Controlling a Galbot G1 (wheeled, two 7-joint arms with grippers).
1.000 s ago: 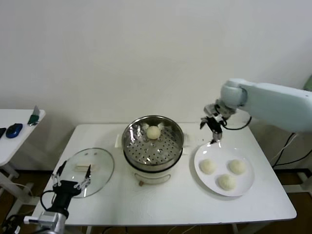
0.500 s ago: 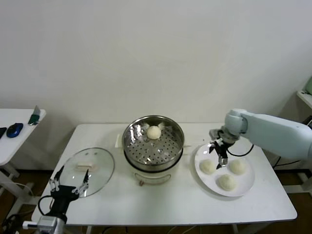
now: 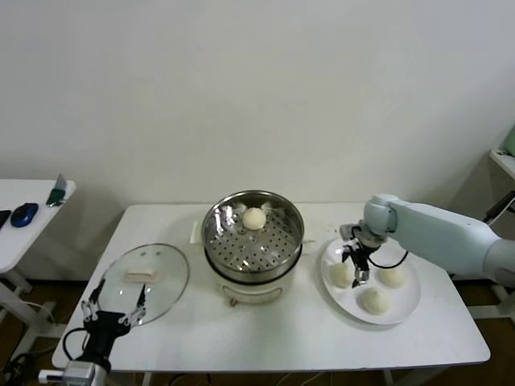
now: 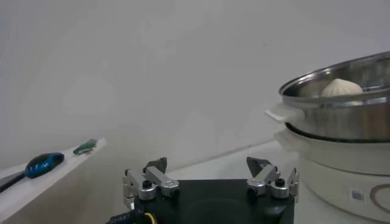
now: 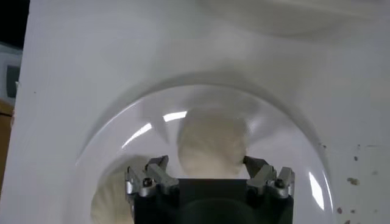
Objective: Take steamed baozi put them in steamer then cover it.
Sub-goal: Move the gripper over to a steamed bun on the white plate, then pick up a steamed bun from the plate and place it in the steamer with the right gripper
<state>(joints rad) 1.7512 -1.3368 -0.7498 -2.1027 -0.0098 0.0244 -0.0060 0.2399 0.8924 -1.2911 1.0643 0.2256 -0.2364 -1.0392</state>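
Right end effector [image 5: 208, 175] spread wide, bun [image 5: 212, 143] between its fingers; clenching off-centre could squash it or roll it across the plate [image 5: 292, 131]

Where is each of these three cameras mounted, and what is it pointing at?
Head view: on the robot's head, looking down at the table, both arms showing.
Left wrist view: low beside the table, facing the steamer; open left gripper shows.
Right wrist view: above the plate, open right gripper astride a baozi.
Shared: head and left wrist views both show the steamer's baozi.
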